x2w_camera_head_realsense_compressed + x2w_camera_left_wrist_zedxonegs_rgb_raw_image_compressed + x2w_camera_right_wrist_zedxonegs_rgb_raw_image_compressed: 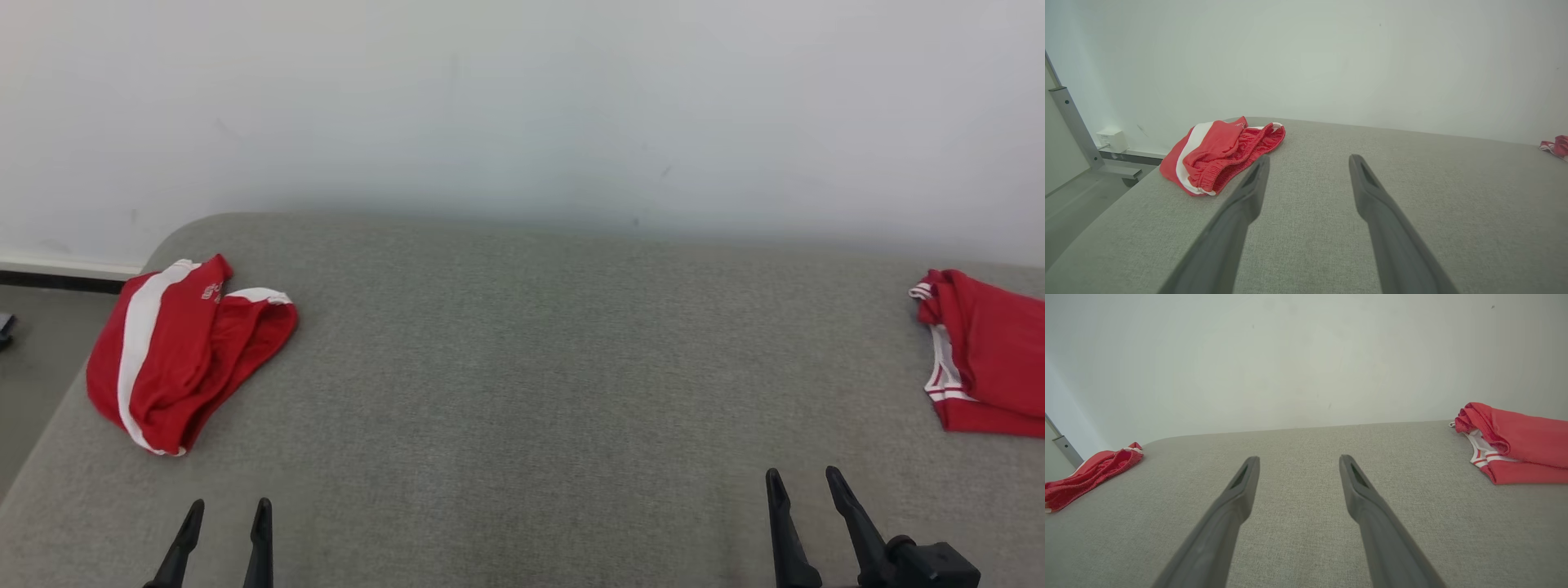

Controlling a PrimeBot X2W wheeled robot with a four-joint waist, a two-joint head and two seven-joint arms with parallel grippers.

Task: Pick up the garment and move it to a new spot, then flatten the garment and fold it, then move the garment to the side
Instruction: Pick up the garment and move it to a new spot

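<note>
Over on the left, the crumpled red garment [175, 351], white stripe down its side, lies in a heap ahead of the left gripper [229, 510] and a little out to its left, close to the rounded corner of the worktop [522, 367]. Nothing touches it. The left gripper hangs low over the grey cloth, fingers spread wide with nothing between them. From its wrist, the elastic waistband gapes just beyond the left fingertip.

Between the two grippers and ahead of them is a broad bare stretch of grey, which looks to me like the natural new spot.

Now the right gripper [802, 482]: also wide open and empty, well apart from the heap. Ahead of it and far out to its right sits a second red garment [992, 351], neatly folded. I'd say that one is done and the heap is the job.

Here's the worry. The heap sits near the corner, so a sideways nudge from the left fingers could push it off the edge. A shallow pinch might catch one layer only and leave the rest trailing. Dig too deep and the soft grey cover could come up too. And if the right gripper strays outward, it could spoil that tidy fold.
</note>
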